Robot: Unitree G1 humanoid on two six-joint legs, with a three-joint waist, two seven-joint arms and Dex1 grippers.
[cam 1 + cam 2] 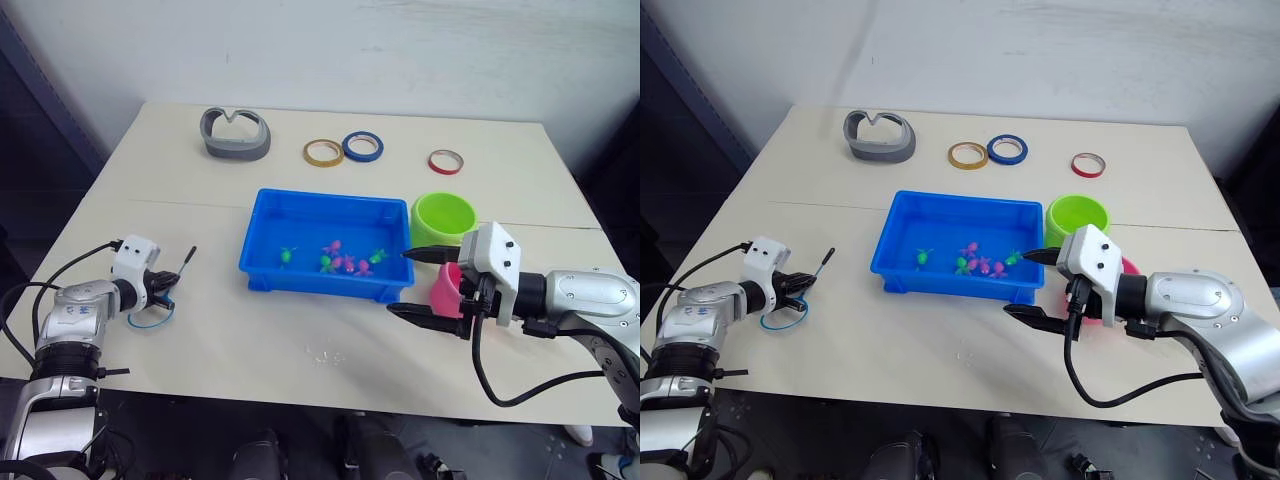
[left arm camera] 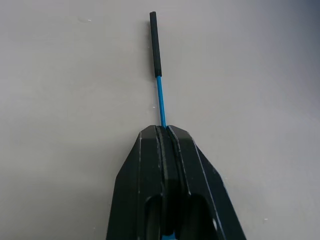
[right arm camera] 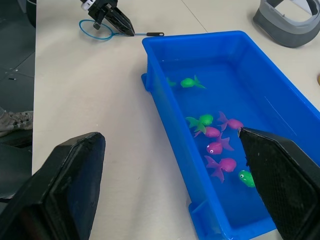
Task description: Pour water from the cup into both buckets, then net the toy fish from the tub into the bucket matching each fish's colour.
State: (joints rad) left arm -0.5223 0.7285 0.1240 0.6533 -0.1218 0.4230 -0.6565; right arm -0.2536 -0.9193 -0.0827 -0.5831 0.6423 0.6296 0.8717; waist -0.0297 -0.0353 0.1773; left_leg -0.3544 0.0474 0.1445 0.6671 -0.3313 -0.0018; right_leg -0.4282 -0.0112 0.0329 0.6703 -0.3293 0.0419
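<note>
- The blue tub sits at the table's centre, holding small green and pink toy fish clustered toward its near-right part.
- From the tub, the green bucket stands at about 3 o'clock, just beside the tub's right end; the pink bucket lies at about 4 o'clock, partly hidden behind the right gripper.
- The right gripper's 2 fingers are spread wide, empty, one tip over the tub's right-near corner, the other nearer over bare table.
- At about 8 o'clock from the tub, the left gripper is clamped on the net's thin blue stem; the black handle end points toward the tub, the hoop lying on the table.
- At 12 o'clock, along the far edge, lie a grey headset-like object and 3 tape rings.
</note>
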